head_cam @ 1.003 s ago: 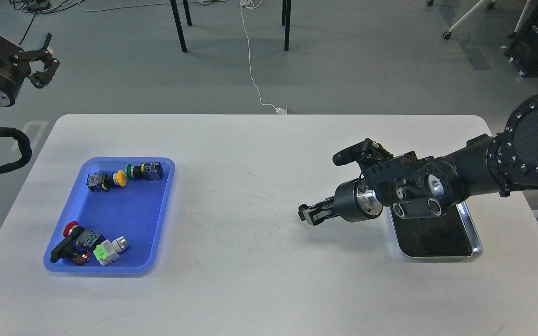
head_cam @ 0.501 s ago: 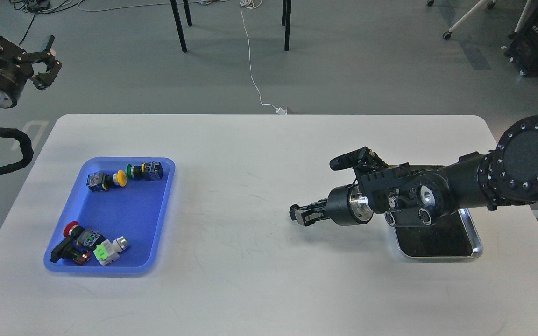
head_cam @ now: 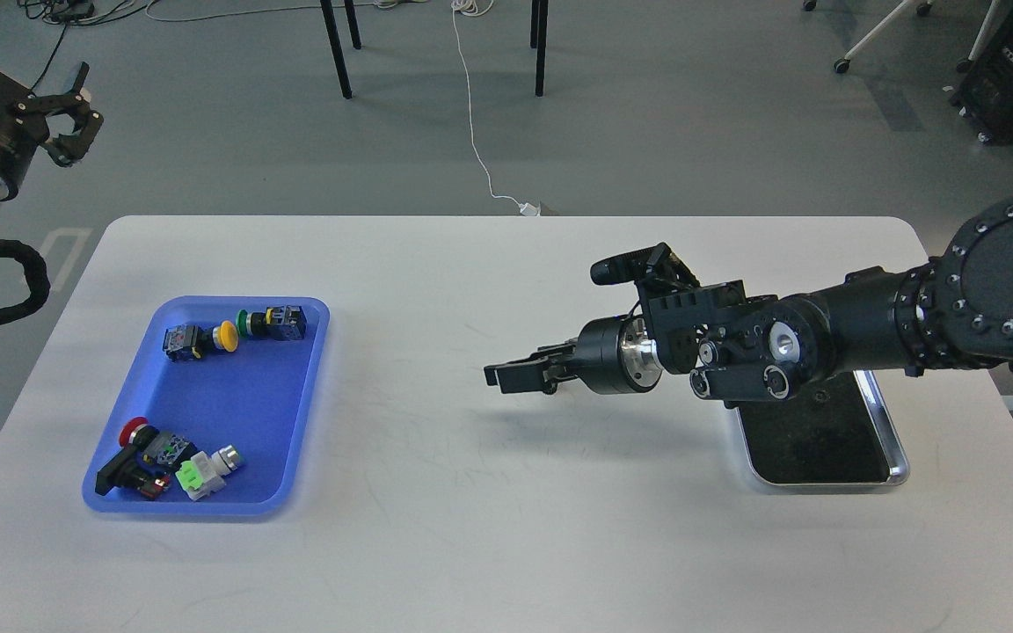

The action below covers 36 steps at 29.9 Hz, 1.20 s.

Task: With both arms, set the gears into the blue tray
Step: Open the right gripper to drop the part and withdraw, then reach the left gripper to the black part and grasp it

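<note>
Blue tray [head_cam: 291,404] on your table's [head_cam: 489,545] left held only push-button switches [head_cam: 234,332] – no gear visible in it. Steel tray [head_cam: 898,448] w/ dark bottom sat right. Right gripper [head_cam: 511,376] hovered mid-table, fingers together – contents unclear. Left gripper [head_cam: 67,119] was spread apart, off-table.

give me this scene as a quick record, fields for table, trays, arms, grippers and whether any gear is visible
table: white table, rounded corners
blue tray: left part of the table, holds coloured push-button switches along its far end and near-left corner
steel tray: right part of the table, dark bottom, partly under the right arm
left gripper: raised at the far left, off the table, fingers spread
right gripper: over mid-table, pointing toward the blue tray; jaws too dark to read
gears: one small dark ring on the steel tray might be one; nothing visible in the right gripper
</note>
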Each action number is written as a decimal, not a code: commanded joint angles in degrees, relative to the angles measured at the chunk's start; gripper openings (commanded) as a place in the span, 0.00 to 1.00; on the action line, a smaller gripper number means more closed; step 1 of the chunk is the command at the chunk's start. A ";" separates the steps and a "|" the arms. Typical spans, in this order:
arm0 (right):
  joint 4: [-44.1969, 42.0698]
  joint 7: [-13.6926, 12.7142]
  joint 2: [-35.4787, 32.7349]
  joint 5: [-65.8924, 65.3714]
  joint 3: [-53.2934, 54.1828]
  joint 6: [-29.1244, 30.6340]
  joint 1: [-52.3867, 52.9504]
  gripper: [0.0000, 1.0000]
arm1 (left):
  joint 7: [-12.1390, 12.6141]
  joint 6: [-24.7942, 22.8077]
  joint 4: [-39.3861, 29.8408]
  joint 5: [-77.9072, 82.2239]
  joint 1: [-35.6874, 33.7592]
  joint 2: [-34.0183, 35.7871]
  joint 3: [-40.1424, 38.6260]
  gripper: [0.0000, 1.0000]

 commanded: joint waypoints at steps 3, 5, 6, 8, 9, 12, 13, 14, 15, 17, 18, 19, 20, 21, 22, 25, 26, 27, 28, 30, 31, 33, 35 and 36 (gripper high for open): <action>0.16 0.00 -15.22 0.00 10.44 0.44 -1.12 0.95 | 0.10 0.11 -1.23 0.13 -1.30 -0.87 6.14 0.98; 0.95 0.00 -22.34 0.26 15.62 0.53 -3.13 0.95 | 0.36 0.54 -3.68 0.31 -3.41 -0.87 7.90 0.98; 1.30 0.00 -25.07 0.78 18.60 0.70 -4.45 0.95 | 0.62 0.63 -4.83 0.92 -4.55 -0.87 8.95 0.98; 2.18 0.00 -29.99 2.19 26.41 2.10 -8.13 0.95 | 1.24 0.72 -6.24 4.42 -7.36 -1.05 12.11 0.98; 2.36 0.00 -32.37 3.07 30.72 3.41 -10.50 0.95 | 1.33 0.72 -6.42 7.48 -9.03 -1.22 13.87 0.98; 2.80 0.00 -38.09 5.88 42.07 7.28 -17.36 0.95 | 1.15 0.72 -6.51 18.73 -14.04 -4.46 17.74 0.98; 3.24 0.00 -39.76 6.93 45.76 8.60 -19.91 0.95 | 0.98 0.64 -6.51 22.85 -15.18 -6.31 18.45 0.98; 3.42 0.00 -40.82 8.07 48.40 9.57 -22.11 0.95 | 0.89 0.63 -6.51 26.20 -15.80 -7.54 18.54 0.98; 3.59 0.00 -41.70 9.74 51.13 10.45 -24.56 0.95 | 0.89 0.63 -6.68 30.15 -16.16 -8.69 18.63 0.98; 3.77 0.00 -42.58 12.73 55.97 11.77 -28.44 0.96 | 0.89 0.81 -7.91 37.45 -16.51 -10.10 18.55 0.98; 3.51 0.00 -42.76 14.48 58.25 12.21 -30.11 0.96 | 0.89 0.98 -9.13 41.57 -16.86 -11.32 18.55 0.98; 3.16 0.00 -42.94 16.68 60.10 12.74 -31.52 0.96 | 0.80 1.59 -10.62 45.36 -16.95 -12.90 18.55 0.98; 2.98 0.00 -43.11 18.87 61.42 13.18 -32.58 0.96 | 0.80 2.65 -11.68 48.70 -16.87 -14.31 18.63 0.98; 2.89 0.00 -43.29 21.50 62.39 13.97 -33.72 0.96 | 0.80 3.96 -12.82 52.65 -16.78 -15.89 18.63 0.98; 2.89 0.00 -43.64 24.23 62.93 15.02 -34.60 0.96 | 0.80 5.45 -13.62 56.52 -16.52 -17.47 18.72 0.98; 2.89 0.00 -45.39 30.04 63.11 20.10 -36.45 0.97 | 0.71 7.40 -15.03 67.59 -16.16 -21.69 20.56 0.98; 2.89 0.00 -46.01 31.80 63.11 22.04 -37.24 0.98 | 0.71 7.92 -15.64 71.29 -15.99 -22.66 21.96 0.98; 2.89 0.00 -46.54 33.55 63.11 23.71 -38.29 0.98 | 0.62 8.63 -16.17 74.63 -15.72 -23.19 23.63 0.97; 2.98 0.00 -47.15 35.83 63.11 25.64 -39.52 0.98 | 0.62 9.94 -16.87 78.23 -15.46 -23.63 25.56 0.97; 3.07 0.00 -48.38 40.76 63.20 30.21 -42.24 0.98 | 0.62 13.71 -18.98 84.83 -15.02 -24.42 29.42 0.96; 2.98 0.00 -48.82 42.69 63.20 32.50 -43.56 0.98 | 0.62 15.38 -19.86 87.38 -14.76 -25.21 31.27 0.96; 2.89 0.00 -49.44 46.30 63.20 33.18 -46.81 0.99 | 0.62 18.81 -20.66 92.83 -14.67 -26.88 35.93 0.96; 2.89 0.00 -49.44 47.81 63.55 33.18 -50.50 0.99 | 0.71 21.98 -20.57 98.71 -13.97 -28.81 40.76 0.96; 2.89 0.00 -49.44 48.07 63.55 33.18 -51.65 0.99 | 0.71 23.21 -20.13 101.27 -13.44 -29.69 42.43 0.96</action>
